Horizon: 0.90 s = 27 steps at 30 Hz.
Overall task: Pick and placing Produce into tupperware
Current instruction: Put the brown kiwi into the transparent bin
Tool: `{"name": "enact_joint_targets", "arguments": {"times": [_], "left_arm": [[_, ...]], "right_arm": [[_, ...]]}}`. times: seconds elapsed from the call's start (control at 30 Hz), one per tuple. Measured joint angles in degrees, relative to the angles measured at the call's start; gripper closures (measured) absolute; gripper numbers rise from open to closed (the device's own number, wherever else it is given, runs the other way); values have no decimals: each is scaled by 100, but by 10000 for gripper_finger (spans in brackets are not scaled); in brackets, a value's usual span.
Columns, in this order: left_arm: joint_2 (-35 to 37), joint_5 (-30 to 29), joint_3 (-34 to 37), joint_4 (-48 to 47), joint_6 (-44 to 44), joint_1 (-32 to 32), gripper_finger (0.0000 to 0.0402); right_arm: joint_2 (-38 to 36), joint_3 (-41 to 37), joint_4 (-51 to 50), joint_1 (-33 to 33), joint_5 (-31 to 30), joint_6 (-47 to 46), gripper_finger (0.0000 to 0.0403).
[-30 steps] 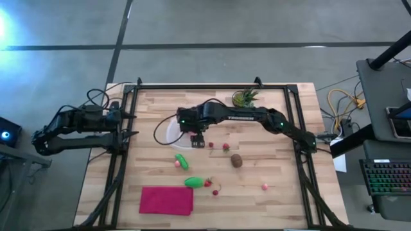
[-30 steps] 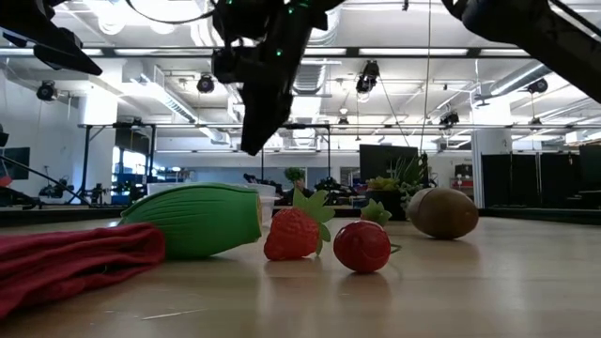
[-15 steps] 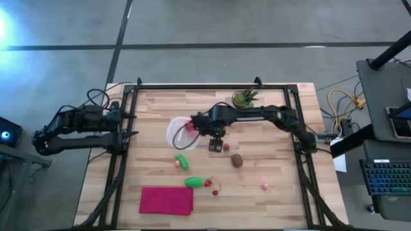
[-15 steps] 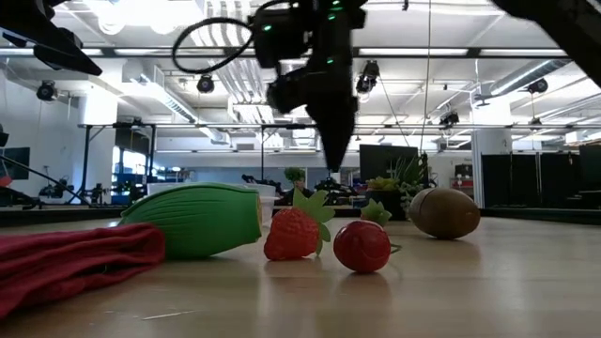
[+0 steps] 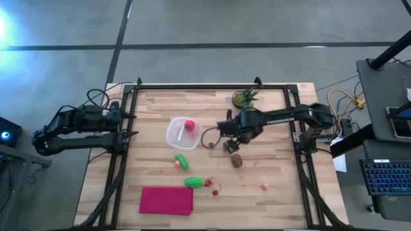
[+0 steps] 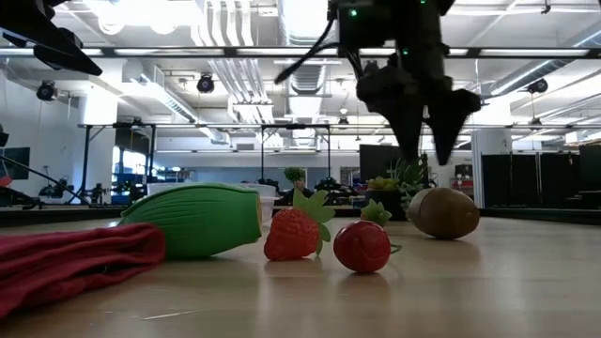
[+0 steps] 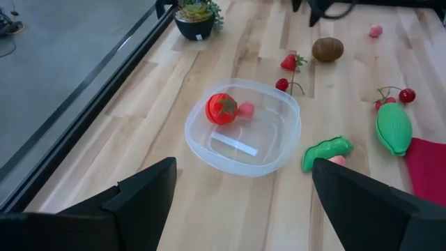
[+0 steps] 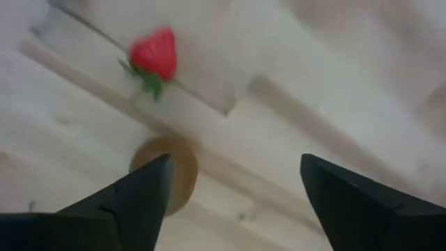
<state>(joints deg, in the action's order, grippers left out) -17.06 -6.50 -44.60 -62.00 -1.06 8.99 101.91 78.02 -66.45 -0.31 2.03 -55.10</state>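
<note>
The clear tupperware (image 5: pixel 178 133) (image 7: pixel 242 127) rests on the table left of centre, holding a red ball (image 7: pixel 221 109) and a small pink piece (image 7: pixel 245 110). My right gripper (image 5: pixel 232 146) (image 6: pixel 427 131) hangs open, fingers pointing down, just above and to the far side of the brown kiwi (image 5: pixel 237 160) (image 8: pixel 169 183). A strawberry (image 8: pixel 155 54) lies beyond the kiwi. Loose on the table are a green pod (image 5: pixel 182 161), a green oblong piece (image 5: pixel 193 182) (image 6: pixel 197 221) and a pink berry (image 5: pixel 264 187). My left gripper (image 7: pixel 244 209) waits open at the table's left edge.
A spiky potted plant (image 5: pixel 244 97) stands at the far edge, behind my right arm. A magenta cloth (image 5: pixel 166 200) lies flat near the near-left corner. A strawberry (image 6: pixel 296 233) and cherries (image 6: pixel 362 246) lie beside the green oblong piece. Black frame rails line the table's sides.
My right gripper has swung from over the tupperware toward the table's right and now hangs over the kiwi. With the arm gone, the red ball shows inside the tupperware. The rest of the produce has stayed put.
</note>
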Motion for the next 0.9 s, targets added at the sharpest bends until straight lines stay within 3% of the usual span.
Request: {"name": "enact_joint_targets", "arguments": {"times": [0.23, 0.9], "left_arm": [[0, 2, 0, 0, 4, -2, 82], [0, 0, 0, 0, 4, -1, 82]], "right_arm": [[59, -293, 421, 409, 186, -732, 46], [61, -981, 1717, 747, 526, -1713, 46]]}}
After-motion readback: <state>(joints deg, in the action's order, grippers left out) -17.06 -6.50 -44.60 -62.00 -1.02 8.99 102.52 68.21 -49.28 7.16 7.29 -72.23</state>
